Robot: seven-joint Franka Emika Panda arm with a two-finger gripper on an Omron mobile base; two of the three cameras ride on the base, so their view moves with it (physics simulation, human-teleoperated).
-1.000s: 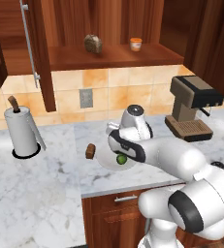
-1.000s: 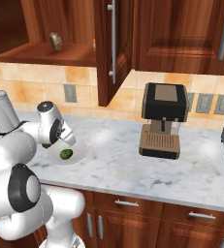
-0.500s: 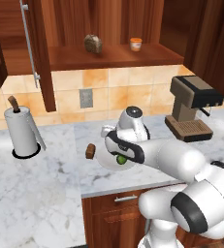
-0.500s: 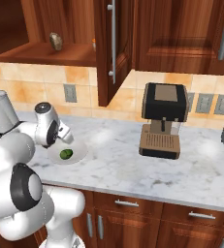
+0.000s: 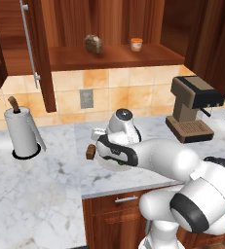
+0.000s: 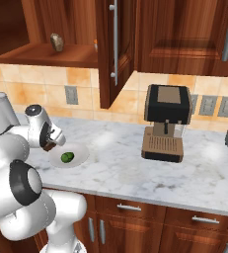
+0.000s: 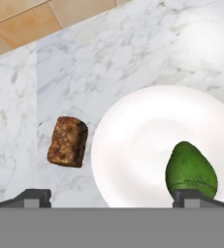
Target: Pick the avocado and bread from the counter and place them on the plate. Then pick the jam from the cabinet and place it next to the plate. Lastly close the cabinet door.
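Note:
The round white plate (image 7: pixel 142 126) lies on the marble counter (image 7: pixel 133 43), and the dark green avocado (image 7: pixel 191 169) rests on its right part. The same avocado (image 6: pixel 67 157) sits on the plate (image 6: pixel 83 153) in the right base view. Just off the plate's left rim on the counter is the brown blocky bread (image 7: pixel 67 141), also seen as the bread (image 5: pixel 90 152) beside my hand. My gripper (image 7: pixel 112 197) hovers above them, open and holding nothing. The orange-lidded jam (image 5: pixel 136 44) stands on the shelf of the open cabinet (image 5: pixel 114 56). The cabinet door (image 5: pixel 40 53) is swung open.
A speckled grey-brown lump (image 5: pixel 93 44) sits on the shelf left of the jam. A paper towel holder (image 5: pixel 21 133) stands at the counter's left, and a coffee machine (image 5: pixel 192 107) at the right. The counter front edge (image 5: pixel 128 188) runs just below my arm.
My hand has shifted left from over the avocado toward the bread. The avocado stays on the plate and the bread has not moved.

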